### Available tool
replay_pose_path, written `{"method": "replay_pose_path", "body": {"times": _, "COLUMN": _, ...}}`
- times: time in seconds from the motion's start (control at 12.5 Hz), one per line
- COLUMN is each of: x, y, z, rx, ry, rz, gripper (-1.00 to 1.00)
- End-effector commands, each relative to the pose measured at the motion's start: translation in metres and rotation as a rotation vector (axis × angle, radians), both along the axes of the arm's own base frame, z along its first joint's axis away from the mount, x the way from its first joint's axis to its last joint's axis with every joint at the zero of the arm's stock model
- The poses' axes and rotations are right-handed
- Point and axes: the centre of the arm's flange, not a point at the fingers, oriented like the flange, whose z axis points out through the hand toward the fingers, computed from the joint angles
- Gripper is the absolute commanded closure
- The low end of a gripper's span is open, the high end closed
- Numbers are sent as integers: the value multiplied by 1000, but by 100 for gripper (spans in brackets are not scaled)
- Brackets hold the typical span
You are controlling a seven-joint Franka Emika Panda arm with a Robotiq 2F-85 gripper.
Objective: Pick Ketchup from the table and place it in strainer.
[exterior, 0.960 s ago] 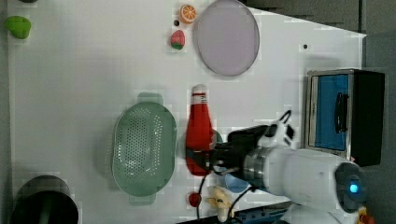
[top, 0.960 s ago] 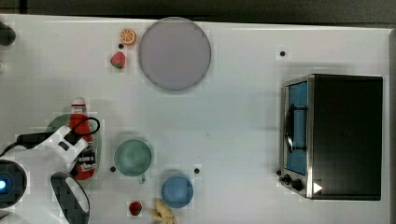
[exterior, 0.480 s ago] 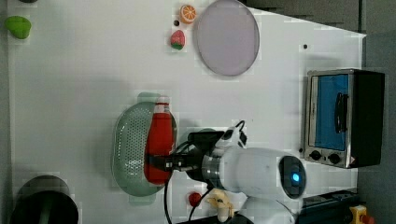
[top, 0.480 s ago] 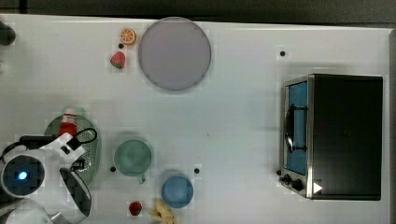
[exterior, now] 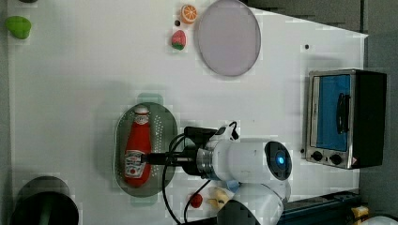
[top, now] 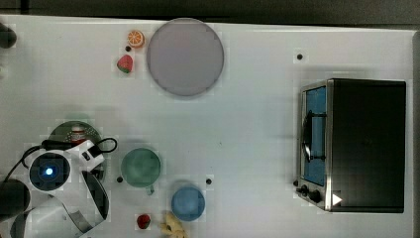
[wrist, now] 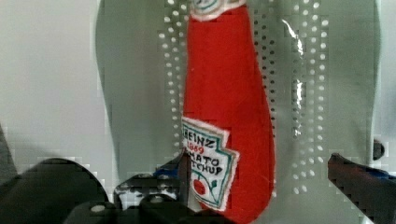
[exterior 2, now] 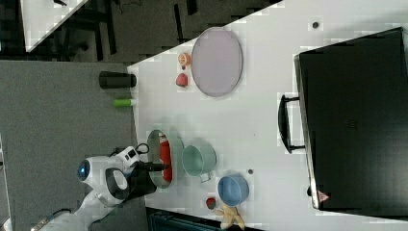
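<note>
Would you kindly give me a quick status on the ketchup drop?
Gripper open, straddling bottle. Ketchup lying in the strainer. Nothing in the way.

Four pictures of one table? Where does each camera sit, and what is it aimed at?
Top view: overhead, looking straight down; arm at lower left over the strainer.
Left view: high up, looking down; arm reaches to the ketchup lying in the strainer.
Right view: high and off the table's edge, taking in floor; arm at lower left.
Wrist view: on the arm, close above the ketchup; claw open around it.
Top and left views share the toaster oven and grey plate.
</note>
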Motion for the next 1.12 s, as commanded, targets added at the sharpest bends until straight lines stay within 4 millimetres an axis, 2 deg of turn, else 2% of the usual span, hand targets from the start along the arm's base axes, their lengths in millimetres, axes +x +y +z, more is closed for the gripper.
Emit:
{"method": "replay_pose_path", "body": {"times": 0.08, "x": 38, "y": -1, "z": 68, "rx": 45, "ry": -138, "rz": -116, "gripper": -100}}
{"method": "replay_pose_path", "body": {"times": 0.32, "x": 84, "y": -48, "z": 127, "rx": 32, "ry": -237, "rz": -225, "gripper": -100}}
{"method": "replay_pose_path", "body": {"times": 0.48, "x": 110, "y": -95, "z": 162, "rx": -19, "ry": -241, "rz": -305, "gripper": -100}}
{"method": "replay_pose_path", "body": {"times": 0.64, "x": 135, "y": -159, "z": 196, "rx": -65, "ry": -186, "rz": -427, "gripper": -100}}
{"method": "replay_pose_path", "body": {"times": 0.88, "x": 157, "y": -272, "z": 260, "rx": -119, "ry": -103, "rz": -600, "gripper": -100}}
{"method": "replay_pose_path", "body": {"times": 1.04, "x": 158, "y": -341, "z": 303, "rx": -142, "ry": -66, "rz": -699, "gripper": -100}}
{"method": "replay_pose_path", "body": {"times": 1.12, "x": 154, "y": -367, "z": 319, "rx": -170, "ry": -40, "rz": -727, "gripper": -100}}
